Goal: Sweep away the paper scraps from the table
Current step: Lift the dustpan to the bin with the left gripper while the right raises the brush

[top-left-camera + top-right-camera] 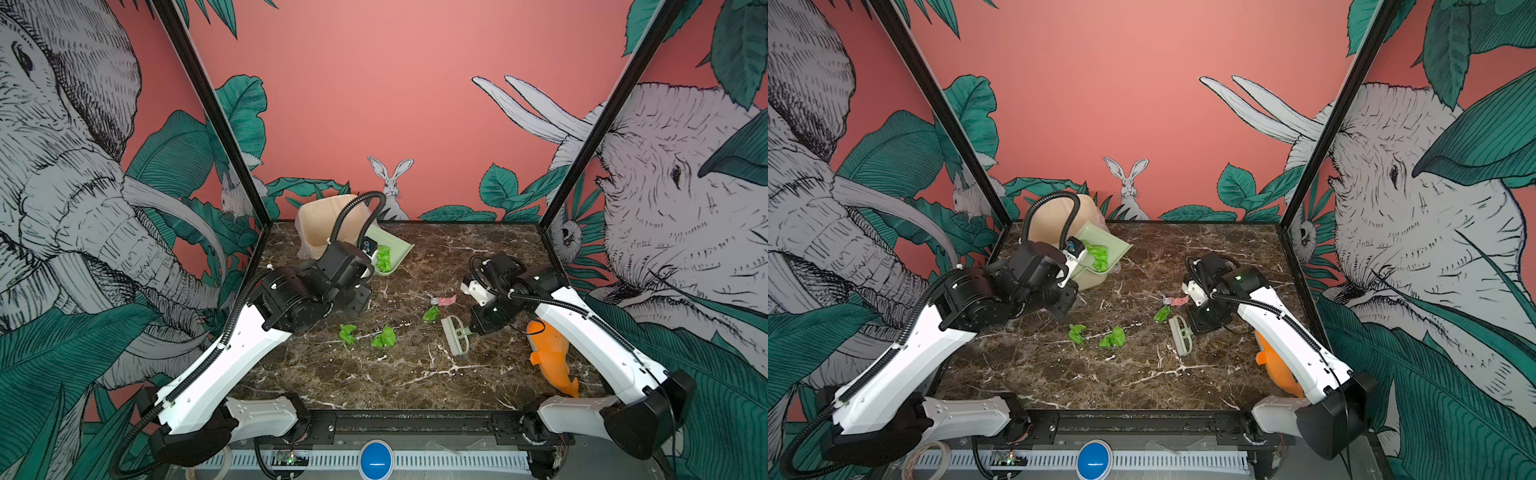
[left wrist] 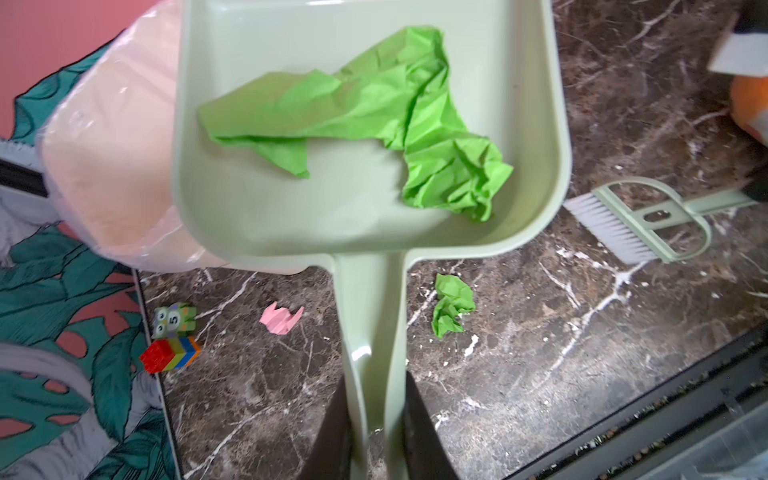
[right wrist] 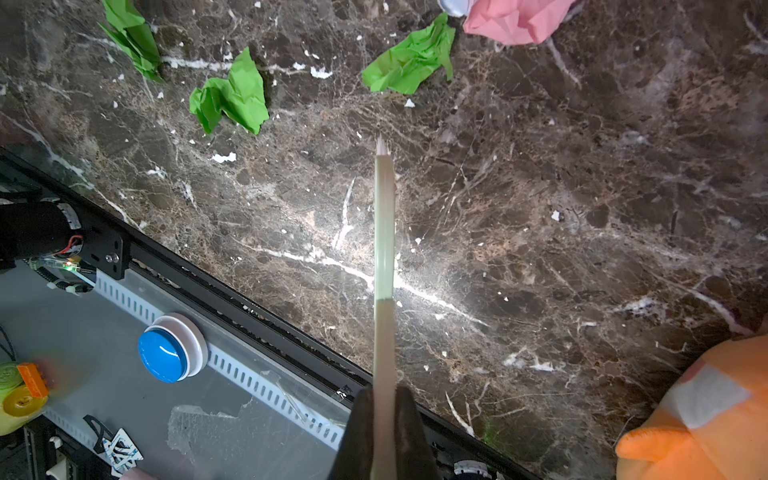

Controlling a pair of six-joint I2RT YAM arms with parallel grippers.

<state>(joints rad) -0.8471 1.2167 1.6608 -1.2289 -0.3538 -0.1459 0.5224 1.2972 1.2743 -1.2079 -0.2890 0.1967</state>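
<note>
- Left gripper [image 2: 376, 419] raised beside bin [image 1: 318, 224], clamped on dustpan [image 2: 365, 216] handle.
- Right gripper [image 3: 384, 415] low, clamped on brush [image 1: 455, 334].
- Paper scraps [image 1: 384, 337]: crumpled green and pink on table [image 1: 415, 374], one green in dustpan.

Hidden, cropped or hard to read

In the left wrist view the left fingers [image 2: 332, 432] run off the edge where they pinch the dustpan [image 2: 291, 216] handle. The pan's far lip, beyond the fingers, is cut off too, and the pan covers part of the lined bin [image 2: 108, 166]. In both top views the left arm [image 1: 316, 286] hides those fingers. The right fingers [image 3: 409, 436] are also cropped, and the brush [image 3: 384, 232] between them shows edge-on, its bristles unreadable. Ahead of them, a pink scrap [image 3: 515, 20] and a green scrap [image 3: 129, 37] are clipped by the edge. The orange fish toy [image 1: 548, 353], near the right fingers, sits partly behind the right arm [image 1: 582, 328] in both top views.
</note>
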